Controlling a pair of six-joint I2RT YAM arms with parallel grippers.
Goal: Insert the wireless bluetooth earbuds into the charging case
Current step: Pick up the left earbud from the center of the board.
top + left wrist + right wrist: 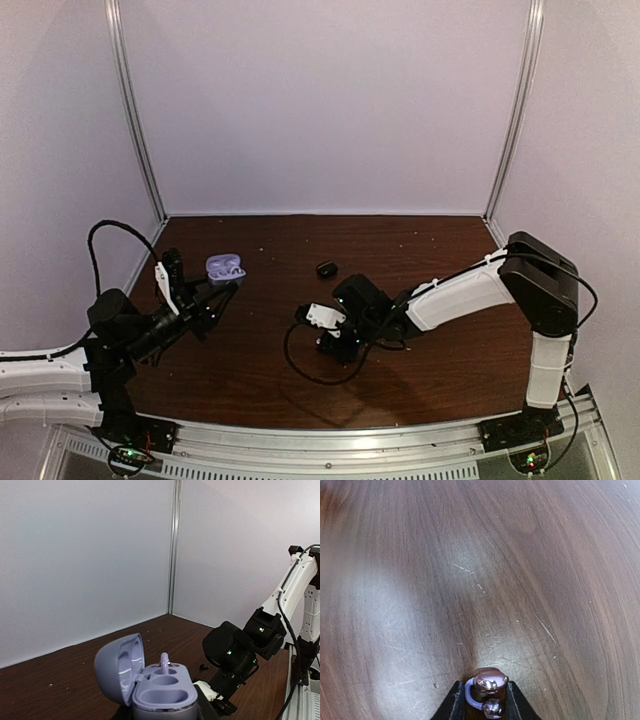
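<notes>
The right gripper (485,704) has its jaws pinching a shiny lavender earbud (489,684) down on the wooden surface (470,570). The left gripper (218,288) holds the open charging case (162,692) in closed jaws — another earbud (164,661) stands in its far slot.

We get soft, even light, lilac-tinted on the walls (320,100), and the top view is dim over the dark table (440,372). In the right wrist view broad pale glare washes the wood, edges blur, and the shiny earbud (490,682) carries sharp highlights.
</notes>
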